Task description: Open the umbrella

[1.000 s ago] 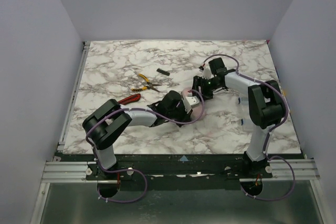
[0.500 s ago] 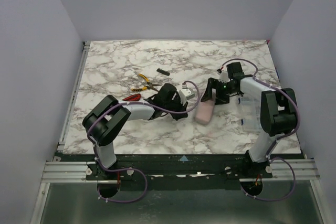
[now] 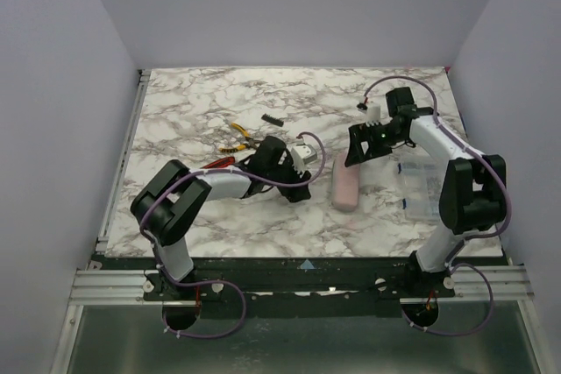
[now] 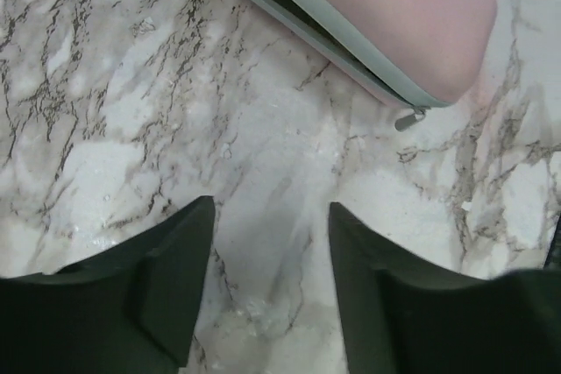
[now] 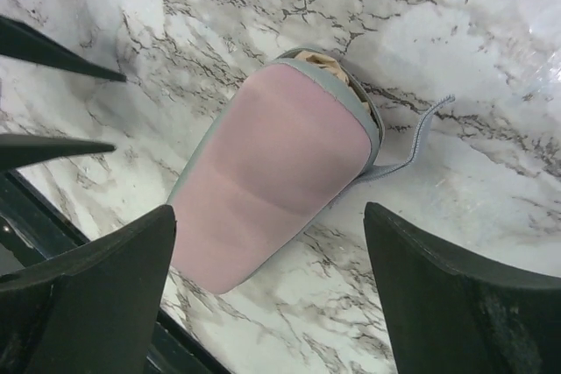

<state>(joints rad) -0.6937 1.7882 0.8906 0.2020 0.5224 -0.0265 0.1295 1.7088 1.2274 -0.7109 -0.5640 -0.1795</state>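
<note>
Marble tabletop [image 3: 202,102], centre: umbrella [image 3: 344,188] in a pink unzipped pouch, lying flat and unheld; left gripper [image 4: 267,208] just beside it, jaws apart, empty; right gripper [image 5: 267,216] above its far end, jaws spread wide, empty; yellow-handled pliers [image 3: 238,136] farther back, left.

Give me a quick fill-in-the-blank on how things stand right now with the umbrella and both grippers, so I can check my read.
1. The umbrella lies on the table in a ____ cover with grey trim.
2. The left gripper has its jaws ____, with only bare table between them.
3. The right gripper is open and holds ____.
4. The pliers on the table have ____ handles.

Missing words: pink; open; nothing; yellow.
</note>
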